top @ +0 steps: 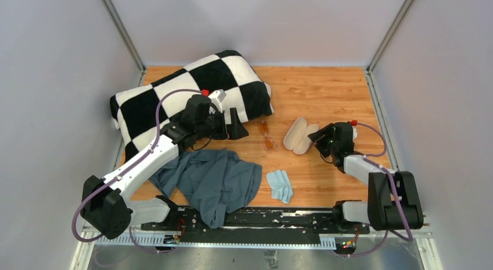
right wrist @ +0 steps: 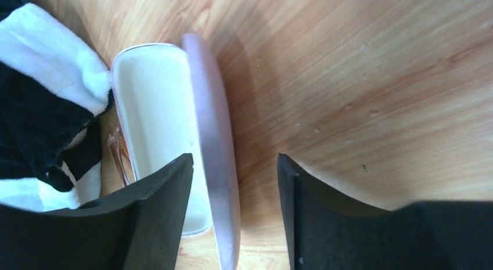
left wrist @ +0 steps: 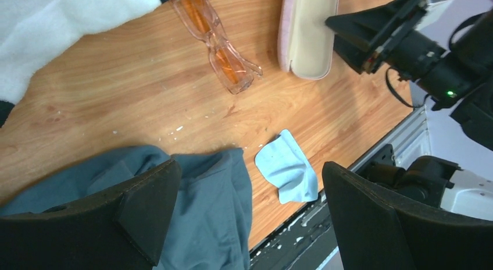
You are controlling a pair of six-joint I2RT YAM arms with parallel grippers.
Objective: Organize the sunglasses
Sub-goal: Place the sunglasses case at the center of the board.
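Bench [top: 325, 95] scene, overhead and wrist views. The sunglasses [top: 267, 136] are lying folded on the bare wood, between the left gripper [top: 238, 130] and the open pink glasses case [top: 300, 136], just beside the case but not in it. The left fingers are standing at their widest and holding nothing. The right gripper [right wrist: 235, 165] is hovering low over the case with its fingers parted, straddling the pink outer shell; neither finger appears to be clamping it.

Risks, as judged from this layout:
- The amber lenses and thin frame are sitting flat on the wood, so a pinch from above is likely to slip or to press on a lens rather than the frame.
- The case is light and unheld, so it may slide or snap shut when the sunglasses are being lowered in.
- The two grippers are working close together, which makes a collision over the case possible.
- The grey garment [top: 215, 183] and checkered blanket [top: 192, 89] are crowding the left arm and may snag it.

No brand, label or writing is showing legibly on any item.
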